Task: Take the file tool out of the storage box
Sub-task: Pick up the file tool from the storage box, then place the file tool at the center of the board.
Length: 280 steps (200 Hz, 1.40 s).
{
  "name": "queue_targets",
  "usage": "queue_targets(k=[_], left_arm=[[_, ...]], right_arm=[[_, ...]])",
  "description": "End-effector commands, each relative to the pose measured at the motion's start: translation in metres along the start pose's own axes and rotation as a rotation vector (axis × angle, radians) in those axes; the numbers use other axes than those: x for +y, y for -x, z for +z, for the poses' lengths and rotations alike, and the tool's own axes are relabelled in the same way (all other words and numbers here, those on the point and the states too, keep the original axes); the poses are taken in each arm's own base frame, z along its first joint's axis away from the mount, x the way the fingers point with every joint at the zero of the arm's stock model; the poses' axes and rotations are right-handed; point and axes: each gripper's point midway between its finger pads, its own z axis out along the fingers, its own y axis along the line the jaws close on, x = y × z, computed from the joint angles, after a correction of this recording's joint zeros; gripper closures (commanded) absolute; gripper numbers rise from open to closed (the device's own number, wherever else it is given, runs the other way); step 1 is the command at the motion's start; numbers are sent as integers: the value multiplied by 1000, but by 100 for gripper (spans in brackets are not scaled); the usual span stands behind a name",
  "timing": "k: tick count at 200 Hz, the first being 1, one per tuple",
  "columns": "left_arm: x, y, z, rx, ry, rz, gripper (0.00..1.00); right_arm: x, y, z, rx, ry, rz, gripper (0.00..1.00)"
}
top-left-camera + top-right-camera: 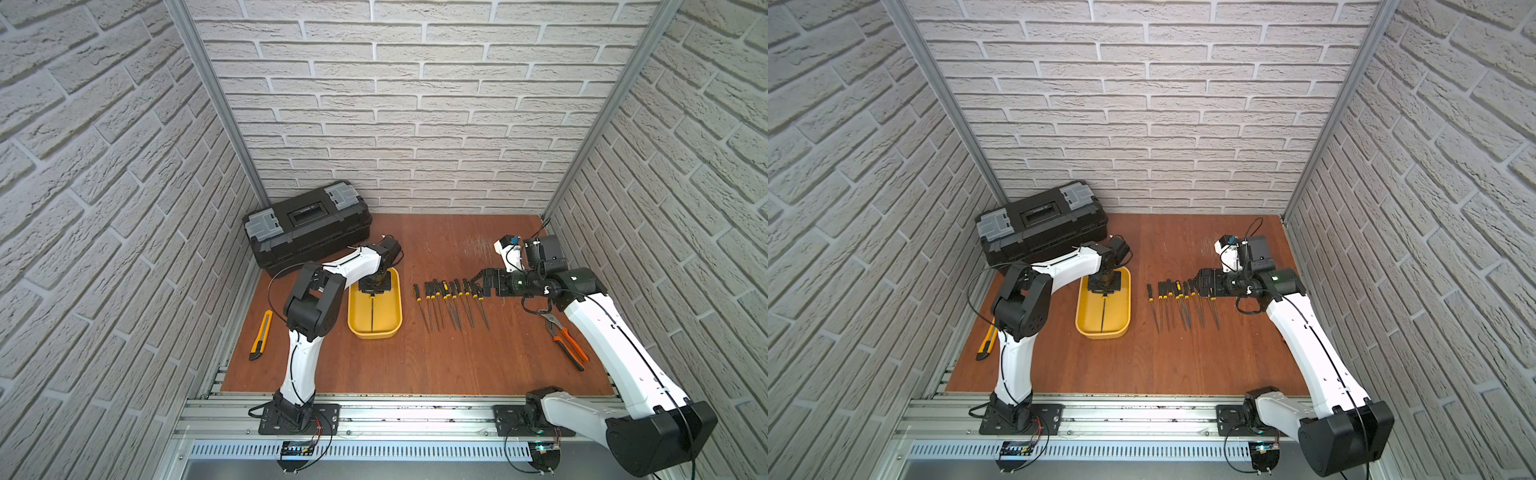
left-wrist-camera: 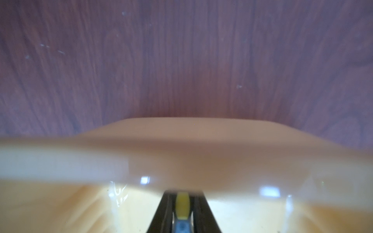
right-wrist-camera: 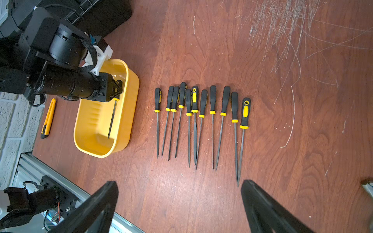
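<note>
Taking a top view as the clock face, with 12 toward the back wall, the yellow storage box (image 1: pixel 397 299) sits on the wooden table (image 1: pixel 415 365) at about 9 o'clock from the middle. The file tool (image 1: pixel 372 316) lies inside it, along the middle of the box, handle at the 12 o'clock end and tip pointing to 6.

The left gripper (image 1: pixel 372 293) reaches down into the 12 o'clock end of the box. Its fingers (image 2: pixel 161 217) are pressed together on the file's black-and-yellow handle. The whole shaft sticks out from the pincer toward 6 o'clock. Whether the tip touches the box floor cannot be told.

The right gripper (image 3: pixel 178 182) is spread wide and holds nothing. It hovers at the 3 o'clock end of a row of files (image 1: pixel 451 303), which lies on the table at 3 o'clock from the box, handles toward 12.

A black toolbox (image 1: pixel 307 226) stands at 11 o'clock, a utility knife (image 1: pixel 262 334) lies at 8, and orange-handled pliers (image 1: pixel 567 343) lie at 4.
</note>
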Motion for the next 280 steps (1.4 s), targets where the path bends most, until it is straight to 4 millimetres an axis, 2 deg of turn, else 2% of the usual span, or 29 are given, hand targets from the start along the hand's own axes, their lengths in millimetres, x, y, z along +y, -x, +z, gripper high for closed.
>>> queue_targets(k=[1, 58, 99, 129, 167, 202, 232, 280], left_arm=[[-2, -6, 3, 34, -40, 10, 88], [-4, 14, -53, -57, -198, -49, 91], [-3, 24, -85, -104, -294, -96, 92], [-4, 29, -108, -137, -375, -130, 92], [-13, 36, -138, -176, -509, -177, 92], [-24, 40, -164, -202, -625, -202, 92], [-32, 42, -181, -212, -706, -213, 92], [-46, 42, -201, -215, -836, -215, 92]], right_arm=[[9, -4, -3, -8, 46, -11, 0], [28, -12, -1, -13, 174, 21, 0], [40, -15, -2, -12, 243, 29, 1], [60, -13, 1, -21, 311, 25, 3], [93, -15, 16, -15, 342, -19, 17], [130, -4, 29, -22, 425, -34, 35], [156, 0, 41, 0, 450, -78, 40], [175, 8, 63, 20, 456, -116, 47]])
